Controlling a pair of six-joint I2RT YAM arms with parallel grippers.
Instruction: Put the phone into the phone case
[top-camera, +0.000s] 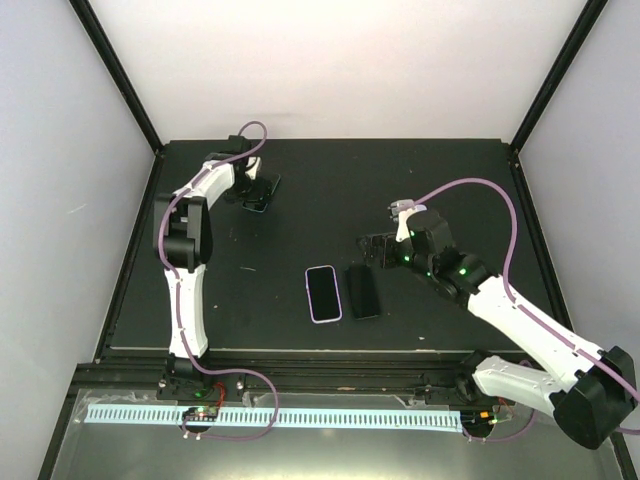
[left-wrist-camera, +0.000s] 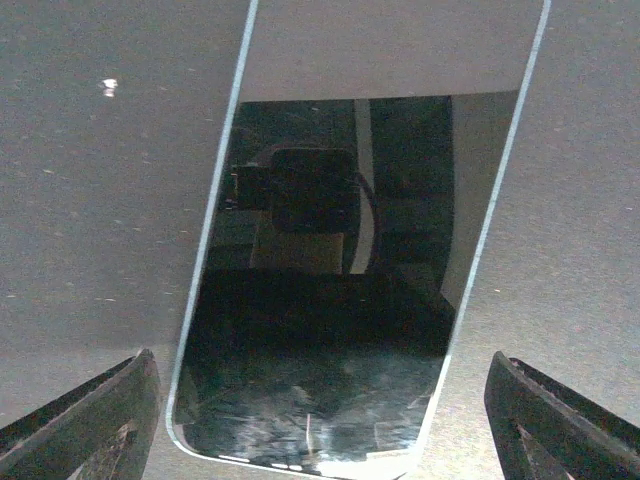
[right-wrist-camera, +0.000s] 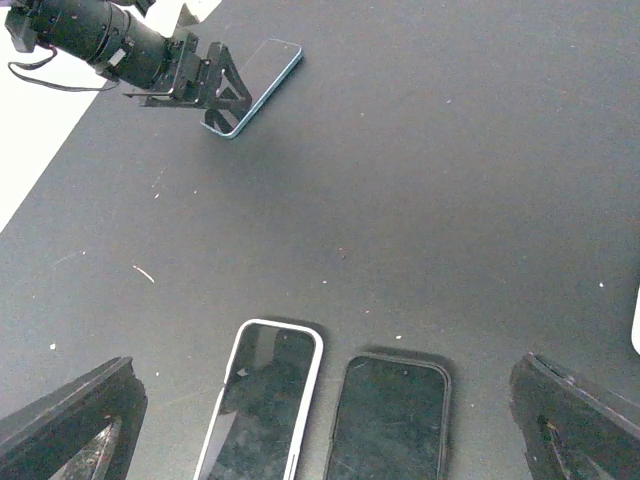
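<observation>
Left wrist: phone (left-wrist-camera: 335, 270) between left tool's (left-wrist-camera: 325, 420) jaws

The phone (top-camera: 258, 204) (left-wrist-camera: 330, 300) (right-wrist-camera: 266, 68) is slim with a pale blue edge and lies flat, glossy dark screen up, at the far left of the table. At the near middle a white-rimmed case (top-camera: 323, 293) (right-wrist-camera: 262, 400) and a black case (top-camera: 362, 290) (right-wrist-camera: 388, 420) lie flat, side by side, just apart. Both have dark, shiny faces, and it cannot be told whether either is empty.
</observation>
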